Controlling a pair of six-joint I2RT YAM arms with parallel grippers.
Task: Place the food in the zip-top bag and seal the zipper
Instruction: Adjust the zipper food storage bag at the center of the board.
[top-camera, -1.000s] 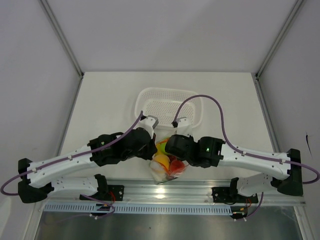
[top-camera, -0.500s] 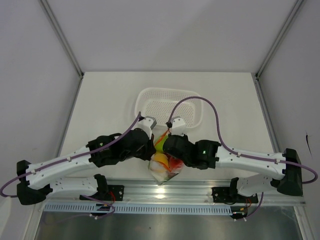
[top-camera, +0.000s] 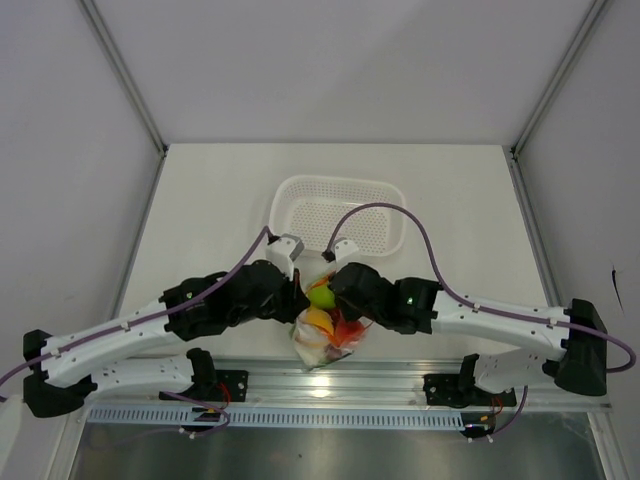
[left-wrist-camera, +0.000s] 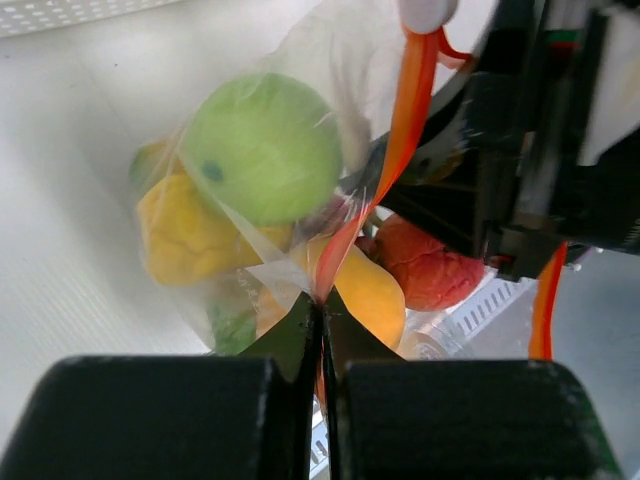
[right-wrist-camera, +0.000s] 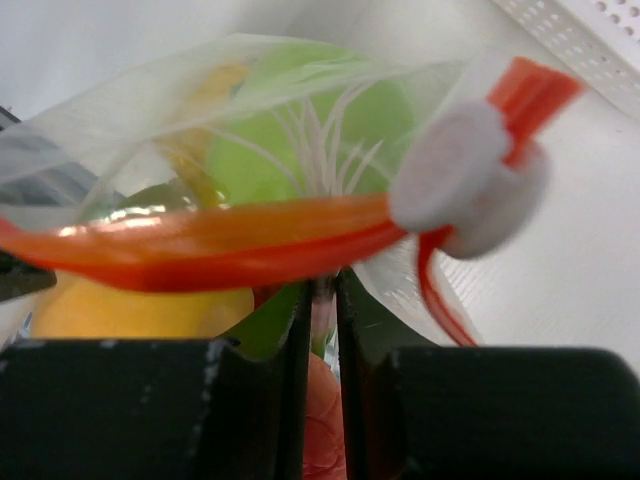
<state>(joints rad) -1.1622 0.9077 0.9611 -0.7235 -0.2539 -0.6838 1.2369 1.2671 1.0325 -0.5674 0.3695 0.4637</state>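
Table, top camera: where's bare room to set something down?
Bare table left of the basket, right of it, and a narrow strip behind it. Crowded in front of the basket, around the held bag.

zip-top bag (left-wrist-camera: 320, 50): thin clear plastic film, glossy, crinkled. zipper (left-wrist-camera: 410, 110): smooth glossy red-orange plastic strip. Slider (right-wrist-camera: 465, 175) on it: matt white plastic. Green apple (left-wrist-camera: 262, 148): smooth, matt. Lemon (left-wrist-camera: 185, 235): smooth, slight sheen. Orange-red fruit (left-wrist-camera: 425, 270): pebbled, rough skin. Basket (top-camera: 340, 187): white perforated hard plastic. Table (top-camera: 210, 220): matt white, smooth. Left gripper (left-wrist-camera: 322, 330) and right gripper (right-wrist-camera: 320, 300) jaws: matt black plastic. Rail (top-camera: 340, 385) at table's near edge: bare brushed metal.
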